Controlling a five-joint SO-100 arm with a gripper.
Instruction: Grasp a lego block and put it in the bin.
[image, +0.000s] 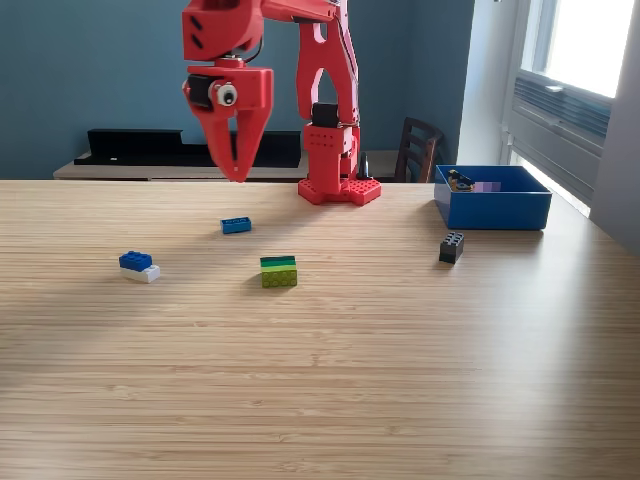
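Note:
My red gripper (238, 172) hangs above the table, fingers pointing down and together at the tips, nothing between them. Below it and slightly toward the camera lies a small blue lego block (236, 225). A green block stacked on a yellow-green one (279, 271) sits nearer the middle. A blue block on a white one (139, 267) lies at the exterior view's left. A black block (451, 247) stands just in front of the bin (497, 211), a bright blue shallow box at the right with small pieces inside.
The arm's red base (339, 188) is fixed at the table's far edge. A dark chair (417, 150) stands behind the table, and a black shelf (150, 147) runs along the blue wall. A window is at the right.

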